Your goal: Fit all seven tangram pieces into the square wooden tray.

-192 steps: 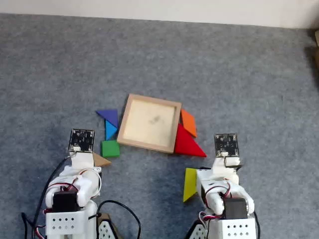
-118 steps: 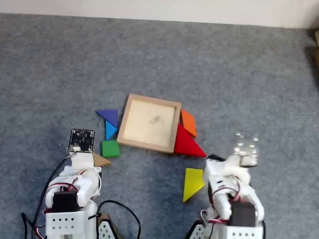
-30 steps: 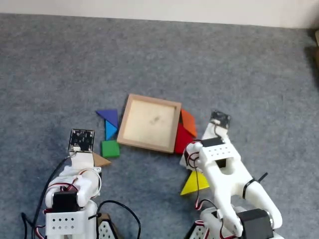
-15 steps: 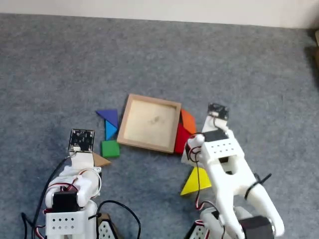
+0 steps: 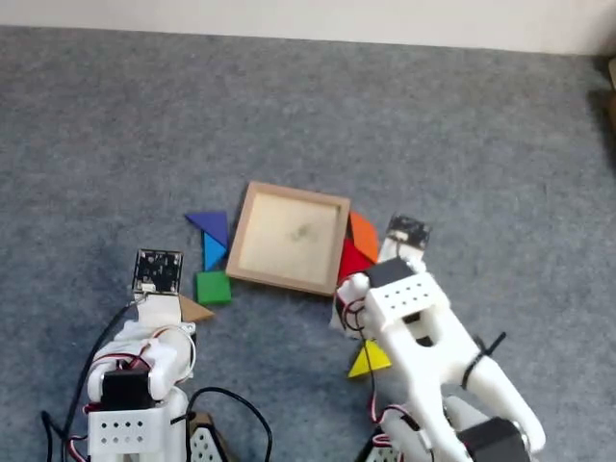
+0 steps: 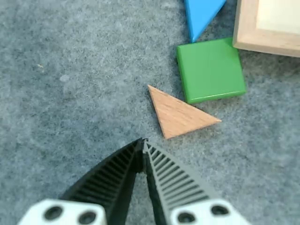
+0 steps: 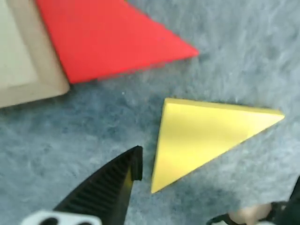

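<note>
The square wooden tray [image 5: 246, 236] lies bare on the grey carpet. On one side of it are a dark blue triangle [image 5: 212, 226], a light blue triangle [image 5: 212, 251], a green square [image 5: 213, 287] and a wooden triangle [image 5: 196, 310]. On the other side are an orange piece [image 5: 365, 232], a red triangle [image 5: 350, 260] and a yellow triangle [image 5: 371, 359]. My right arm [image 5: 404, 298] stretches over the red and yellow pieces. The right gripper [image 7: 215, 176] is open, low over the yellow triangle [image 7: 201, 136]. My left gripper [image 6: 143, 141] is shut and holds nothing, just short of the wooden triangle [image 6: 180, 115].
Grey carpet covers the whole work surface, with wide free room beyond the tray. The tray's corner [image 6: 262, 44] sits close to the green square [image 6: 211, 69]. The red triangle [image 7: 108, 37] touches the tray's edge [image 7: 33, 84]. A pale wall strip runs along the far side.
The right arm rose from its rest pose, reached forward over the yellow triangle, then shifted a little toward the tray. The left arm has stayed still.
</note>
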Action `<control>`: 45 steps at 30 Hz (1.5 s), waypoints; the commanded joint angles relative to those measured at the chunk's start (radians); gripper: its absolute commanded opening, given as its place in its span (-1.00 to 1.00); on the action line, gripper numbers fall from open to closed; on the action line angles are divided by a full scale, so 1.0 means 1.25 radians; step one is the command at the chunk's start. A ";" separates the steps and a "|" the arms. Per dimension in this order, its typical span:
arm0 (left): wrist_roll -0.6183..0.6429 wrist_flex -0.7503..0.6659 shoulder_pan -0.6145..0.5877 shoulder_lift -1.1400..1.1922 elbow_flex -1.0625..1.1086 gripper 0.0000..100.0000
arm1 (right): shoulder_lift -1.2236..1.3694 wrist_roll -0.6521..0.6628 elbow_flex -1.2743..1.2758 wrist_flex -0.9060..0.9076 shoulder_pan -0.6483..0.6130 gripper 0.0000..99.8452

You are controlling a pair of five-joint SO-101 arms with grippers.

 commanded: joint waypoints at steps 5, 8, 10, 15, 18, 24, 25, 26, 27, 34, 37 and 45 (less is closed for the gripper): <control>-0.002 0.006 0.017 -0.036 0.017 -0.99 | 0.129 -0.031 -0.004 -0.101 -0.009 -0.08; -0.002 0.006 0.017 -0.036 0.017 -0.99 | 0.158 -0.028 -0.007 -0.105 0.013 -0.08; -0.002 0.006 0.017 -0.036 0.017 -0.99 | 0.160 -0.023 -0.006 -0.105 0.040 -0.08; -0.002 0.006 0.017 -0.036 0.017 -0.99 | 0.160 0.048 -0.003 -0.105 0.120 -0.08; -0.002 0.006 0.017 -0.036 0.017 -0.99 | 0.160 0.109 -0.003 -0.105 0.169 -0.09; -0.002 0.006 0.017 -0.036 0.017 -0.99 | 0.160 0.215 -0.009 -0.106 0.244 -0.41; -0.002 0.006 0.017 -0.036 0.017 -0.99 | 0.160 0.231 -0.009 -0.106 0.253 -0.49; -0.002 0.006 0.017 -0.036 0.017 -0.99 | 0.160 0.245 -0.009 -0.106 0.266 -0.56; -0.002 0.006 0.017 -0.036 0.017 -0.99 | 0.159 0.259 -0.009 -0.106 0.277 -0.63; -0.002 0.006 0.017 -0.036 0.017 -0.99 | 0.159 0.390 -0.068 -0.106 0.363 -0.83; -0.002 0.006 0.017 -0.036 0.017 -0.99 | 0.159 0.481 -0.114 -0.106 0.390 -0.91; -0.002 0.006 0.017 -0.036 0.017 -0.99 | 0.159 0.667 -0.193 -0.106 0.391 -0.99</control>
